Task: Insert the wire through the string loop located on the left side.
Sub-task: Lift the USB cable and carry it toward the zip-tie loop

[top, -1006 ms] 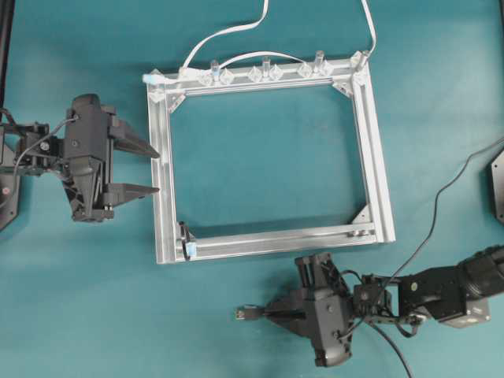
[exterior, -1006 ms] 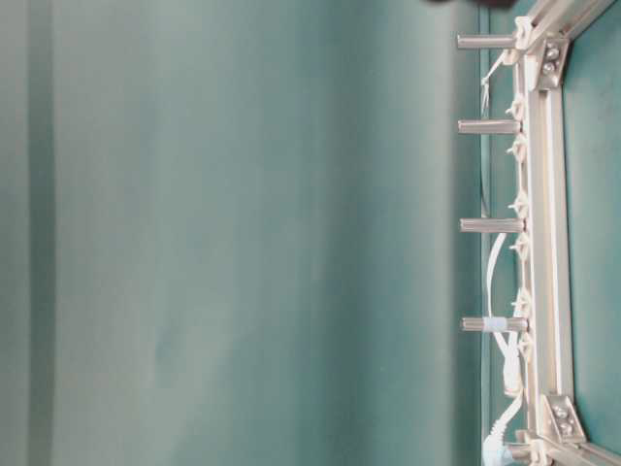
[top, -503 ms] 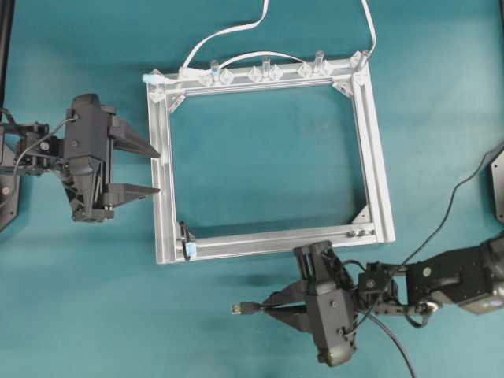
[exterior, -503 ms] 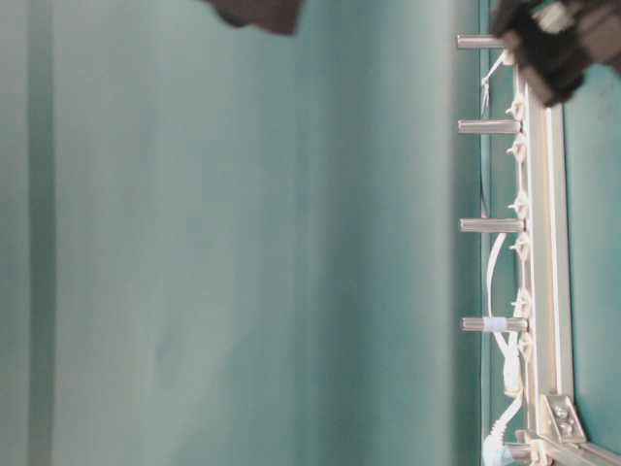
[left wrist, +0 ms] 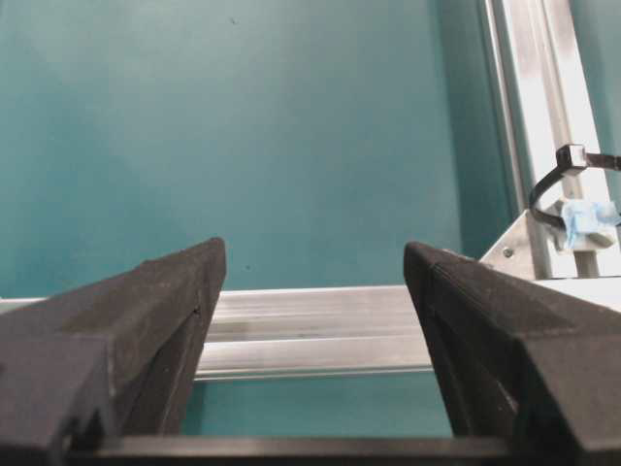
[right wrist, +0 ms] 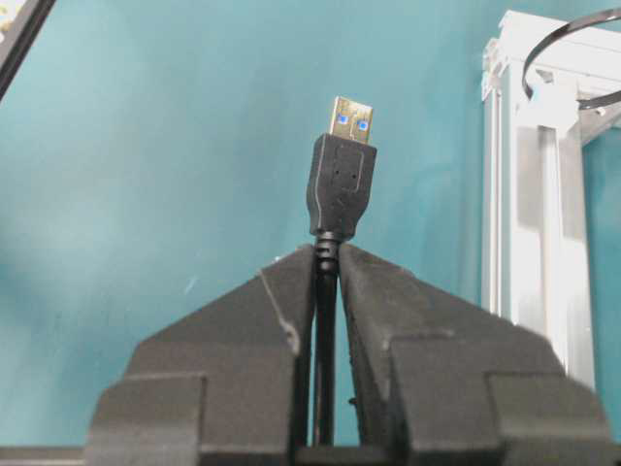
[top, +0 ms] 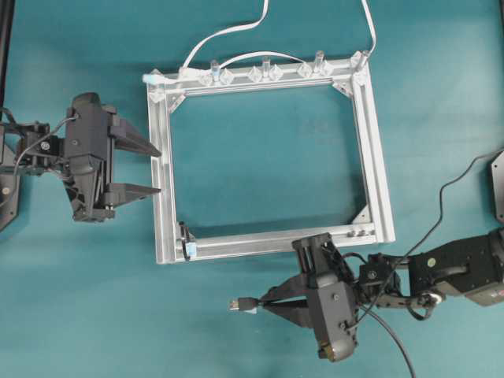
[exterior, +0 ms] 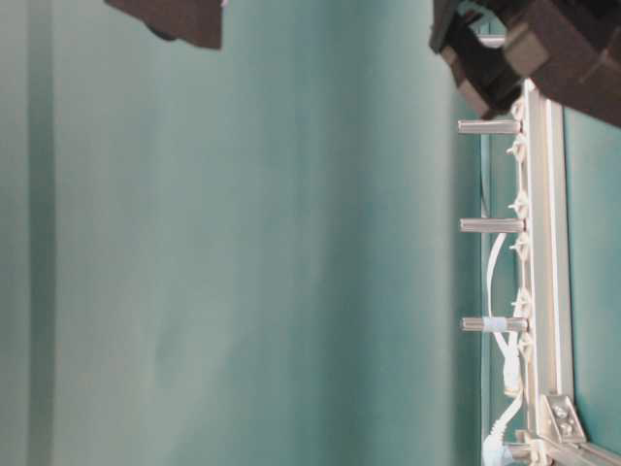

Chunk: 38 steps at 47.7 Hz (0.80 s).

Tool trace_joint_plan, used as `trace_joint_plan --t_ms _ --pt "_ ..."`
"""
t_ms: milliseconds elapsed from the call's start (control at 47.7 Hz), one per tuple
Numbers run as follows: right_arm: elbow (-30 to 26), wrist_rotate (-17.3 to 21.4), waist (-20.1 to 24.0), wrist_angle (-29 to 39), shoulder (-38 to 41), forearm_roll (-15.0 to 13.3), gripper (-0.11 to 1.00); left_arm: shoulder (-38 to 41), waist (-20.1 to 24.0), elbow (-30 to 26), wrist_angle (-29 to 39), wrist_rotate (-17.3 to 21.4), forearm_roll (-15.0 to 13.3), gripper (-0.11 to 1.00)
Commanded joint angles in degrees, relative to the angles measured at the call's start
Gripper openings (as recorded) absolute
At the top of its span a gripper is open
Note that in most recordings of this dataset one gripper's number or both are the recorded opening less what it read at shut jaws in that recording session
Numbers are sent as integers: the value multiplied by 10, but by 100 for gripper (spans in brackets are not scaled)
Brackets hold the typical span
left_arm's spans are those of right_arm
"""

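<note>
Right gripper (top: 264, 303) at lower centre of the overhead view, clenched on the wire (right wrist: 342, 184), plug pointing left, string loop (top: 186, 240) at the aluminium frame's (top: 378, 169) lower-left corner, left gripper (top: 153, 169) released, straddling the frame's left rail

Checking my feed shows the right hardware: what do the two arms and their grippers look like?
Both arms are matte black. The left gripper and right gripper each carry two wedge-shaped fingers that taper to points, with rough textured faces in the wrist views. Thin black leads loop along both wrists. No markings are legible.
</note>
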Motion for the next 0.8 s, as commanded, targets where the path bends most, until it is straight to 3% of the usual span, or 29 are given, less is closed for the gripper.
trace_joint_plan --t_ms 0,503,776 --pt "-6 -1 0 1 -22 -1 10 -4 -1 -13 -3 -8 -1 77" --pt "1 -4 -16 1 -22 -5 10 -4 -2 -17 -2 -13 -1 77" --pt "9 -4 -56 18 -22 -37 10 -4 -5 -20 -2 -14 -1 77"
